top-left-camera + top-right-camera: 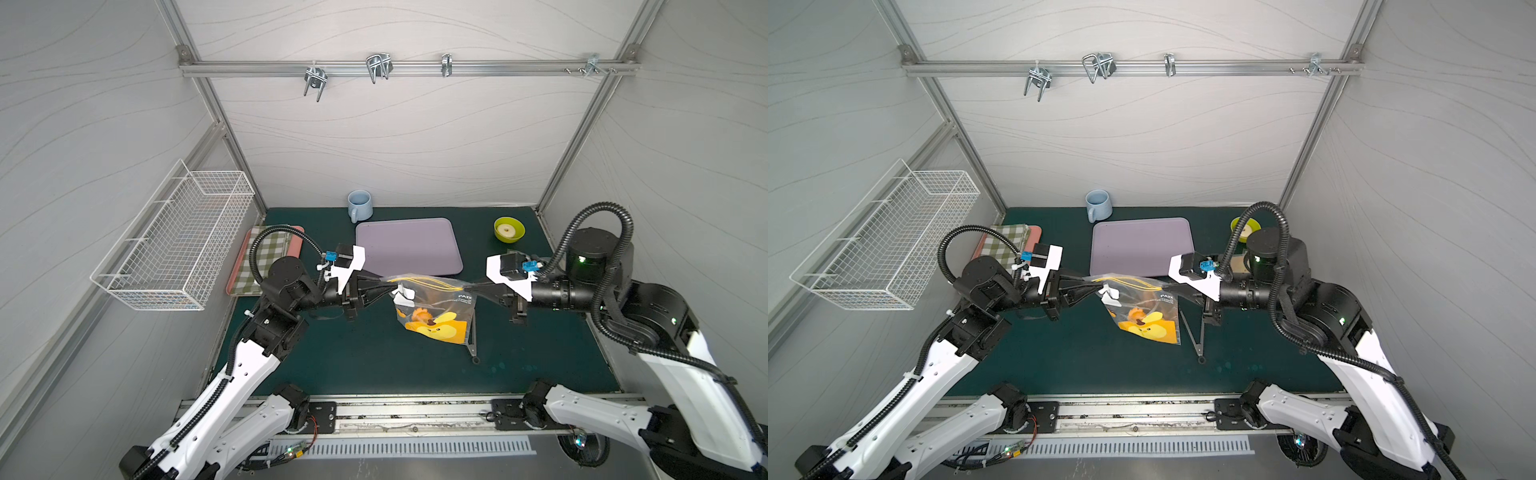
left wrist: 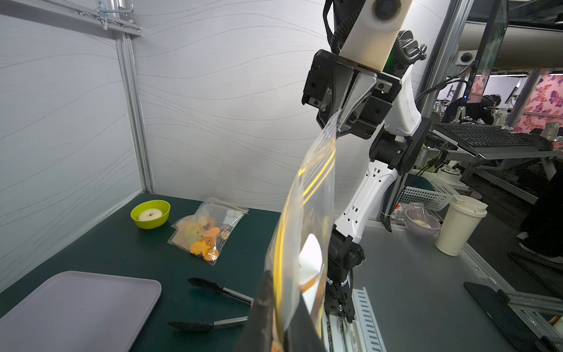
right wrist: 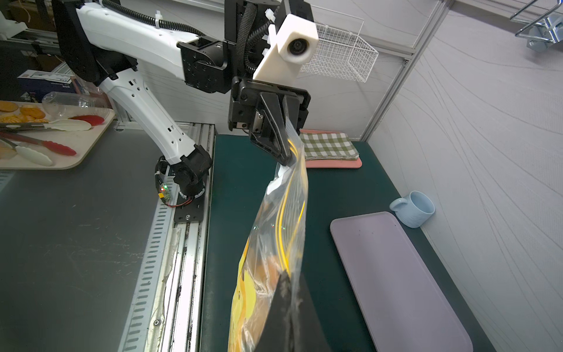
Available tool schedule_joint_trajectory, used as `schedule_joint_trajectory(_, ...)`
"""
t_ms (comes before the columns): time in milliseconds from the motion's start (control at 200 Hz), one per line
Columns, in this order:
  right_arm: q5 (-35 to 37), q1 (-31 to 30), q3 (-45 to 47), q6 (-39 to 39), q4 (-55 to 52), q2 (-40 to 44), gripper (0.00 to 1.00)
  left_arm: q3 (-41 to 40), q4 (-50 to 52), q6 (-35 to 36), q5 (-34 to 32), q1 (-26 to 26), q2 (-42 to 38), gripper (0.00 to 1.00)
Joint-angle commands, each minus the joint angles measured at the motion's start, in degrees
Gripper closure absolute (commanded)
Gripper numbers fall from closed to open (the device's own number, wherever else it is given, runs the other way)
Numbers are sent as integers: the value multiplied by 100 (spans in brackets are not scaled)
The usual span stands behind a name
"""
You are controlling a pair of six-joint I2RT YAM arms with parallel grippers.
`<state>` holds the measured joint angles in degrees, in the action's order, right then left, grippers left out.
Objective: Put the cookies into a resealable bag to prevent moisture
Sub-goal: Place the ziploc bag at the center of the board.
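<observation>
A clear resealable bag (image 1: 451,305) with a yellow cartoon print hangs above the green mat, stretched by its yellow zip edge between both grippers. Orange cookies (image 1: 422,314) sit low inside it. My left gripper (image 1: 388,287) is shut on the bag's left end, the film pinched between its fingers (image 2: 265,304). My right gripper (image 1: 467,287) is shut on the right end (image 3: 289,289). In the left wrist view, a second small clear bag (image 2: 210,225) holding orange cookies (image 2: 202,245) lies on the mat; the right arm hides it in both top views.
Black tongs (image 1: 471,345) lie on the mat under the hanging bag. A purple tray (image 1: 409,245) sits behind it. A green bowl (image 1: 516,237) with a pale round piece, a blue mug (image 1: 359,205), a checked cloth (image 1: 266,257) and a wall-mounted wire basket (image 1: 174,245) stand around.
</observation>
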<state>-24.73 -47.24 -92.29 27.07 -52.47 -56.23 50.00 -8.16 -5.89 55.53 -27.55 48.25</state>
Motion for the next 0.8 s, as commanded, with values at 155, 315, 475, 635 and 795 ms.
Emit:
schedule_joint_trajectory(155,14,-33,40,197,13,69,100,256,-42,189,-15,-21,-114,83)
schedule_joint_trajectory(315,23,-31,50,200,35,81,100,254,-9,224,-16,-14,-114,90)
schedule_joint_trajectory(475,236,-32,164,147,131,120,100,298,214,336,-145,-16,-113,100)
schedule_joint_trajectory(635,1792,-33,608,-414,556,113,100,491,1441,880,-876,-17,-217,100)
schedule_joint_trajectory(795,2925,178,1267,-1317,896,-117,100,995,3411,1609,-1617,-18,-56,100)
